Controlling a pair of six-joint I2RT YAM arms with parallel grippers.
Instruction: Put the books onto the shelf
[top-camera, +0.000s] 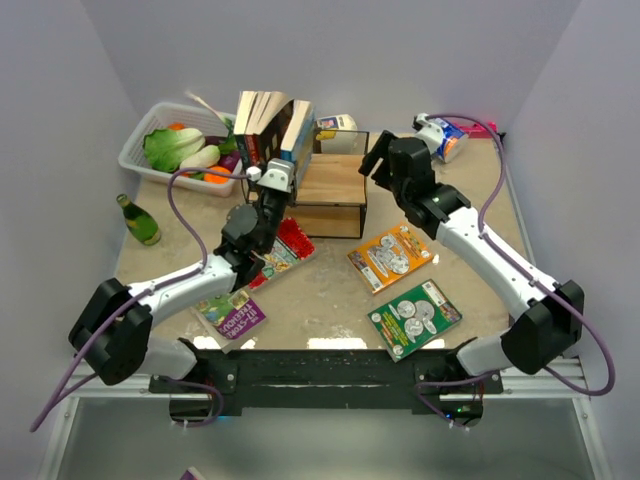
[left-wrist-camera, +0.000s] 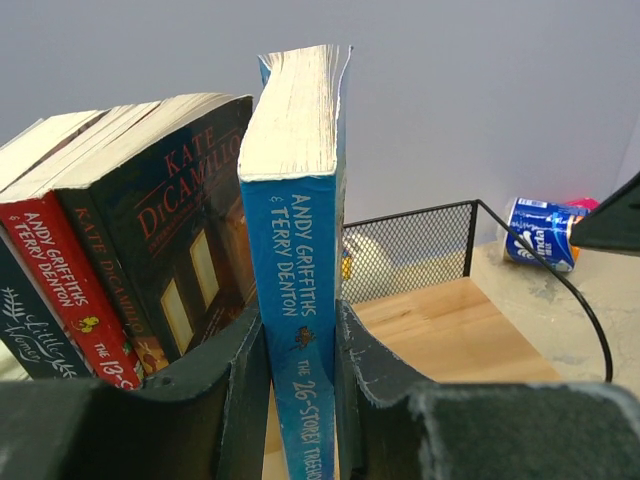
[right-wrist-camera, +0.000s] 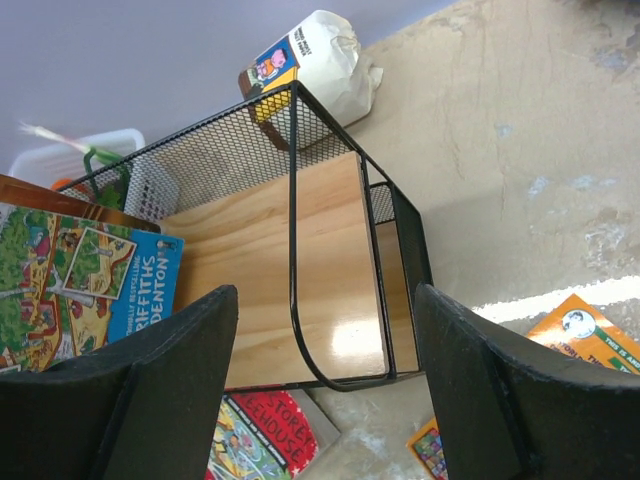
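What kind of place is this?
Probably a robot test cell: plain pale walls box in a beige tabletop, two black-and-white arms bolted at its edge, staged props like a white plastic vegetable basket.

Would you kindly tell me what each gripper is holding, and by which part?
The left gripper clamps the blue book across its covers, low at the spine; the right gripper holds nothing.

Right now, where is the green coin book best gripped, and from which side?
Probably its near long edge, coming from above on the side of the right arm. The green book lies flat, cover up, clear of the orange book, so only its thin edges can be pinched.
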